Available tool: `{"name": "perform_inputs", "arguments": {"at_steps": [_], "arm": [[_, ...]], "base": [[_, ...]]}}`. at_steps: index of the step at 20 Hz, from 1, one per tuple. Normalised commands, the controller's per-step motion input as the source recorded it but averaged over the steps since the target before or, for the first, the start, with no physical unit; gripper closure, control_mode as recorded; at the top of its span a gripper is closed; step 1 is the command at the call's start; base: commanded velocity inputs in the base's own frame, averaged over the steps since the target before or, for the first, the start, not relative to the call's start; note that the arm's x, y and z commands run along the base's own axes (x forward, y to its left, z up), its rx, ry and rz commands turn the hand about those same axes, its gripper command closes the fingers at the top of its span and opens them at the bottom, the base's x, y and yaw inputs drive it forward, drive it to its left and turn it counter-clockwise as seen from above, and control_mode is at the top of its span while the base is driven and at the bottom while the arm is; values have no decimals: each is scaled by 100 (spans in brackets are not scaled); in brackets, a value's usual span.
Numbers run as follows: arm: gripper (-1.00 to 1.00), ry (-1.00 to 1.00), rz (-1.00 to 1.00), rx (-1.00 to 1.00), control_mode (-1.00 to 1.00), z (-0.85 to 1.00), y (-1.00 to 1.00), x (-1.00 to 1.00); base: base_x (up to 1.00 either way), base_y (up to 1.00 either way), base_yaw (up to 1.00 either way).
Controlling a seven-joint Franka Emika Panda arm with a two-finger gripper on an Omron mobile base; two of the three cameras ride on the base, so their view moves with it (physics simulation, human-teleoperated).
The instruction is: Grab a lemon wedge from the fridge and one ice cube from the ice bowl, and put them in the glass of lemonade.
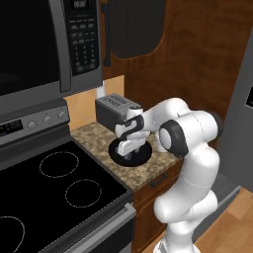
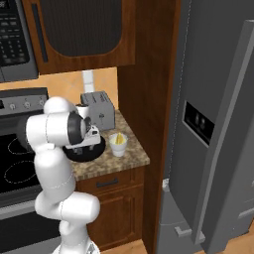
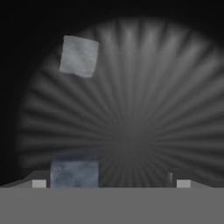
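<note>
Reaching: arm bends low over the worktop, gripper (image 1: pixel 129 154) pointing down into the ice bowl (image 1: pixel 143 157), prob. to line up on one cube.
Claw: jaws stand wide apart, nothing betw. them yet; tips sit at both sides of the hand view's bottom edge.
Ice bowl: black, shallow, near the worktop's front edge, in front of the toaster (image 1: pixel 116 112). Ribbed inside (image 3: pixel 144 109) seen from the hand cam.
Cubes: one ice cube (image 3: pixel 74 173) just by one fingertip, not centred betw. the tips; second cube (image 3: pixel 79 56) farther, toward the bowl's wall. Near one looks the easier target, but hand needs a small side shift so both fingers pass round it.
Glass (image 2: pixel 118 144): on the worktop just beside the bowl, toward its right end, close to the wood panel. Placed near so the carry is short.
Lemon wedge (image 2: pixel 119 138): a yellow bit shows at the glass mouth; looks like the wedge is already in, I cannot be sure vs. only liquid.
Fridge (image 2: pixel 218 119): right of the wood panel; one door looks swung open.
Step judged: ice pick-up, approx. second half of task.
Risk: cube is slippery, may slide off on the ribs when jaws close.
</note>
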Motion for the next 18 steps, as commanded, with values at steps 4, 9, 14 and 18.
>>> {"name": "perform_inputs", "arguments": {"at_steps": [4, 9, 14, 18], "arm": [[-100, -6, 3, 0, -100, 0, 0, -48], [-100, -14, 6, 0, -100, -9, 0, -20], [-100, -5, 6, 0, -100, -5, 0, 3], [-100, 0, 1, 0, -100, 0, 2, 18]], "base": [[0, 0, 0], [0, 0, 0], [0, 0, 0], [0, 0, 0]]}}
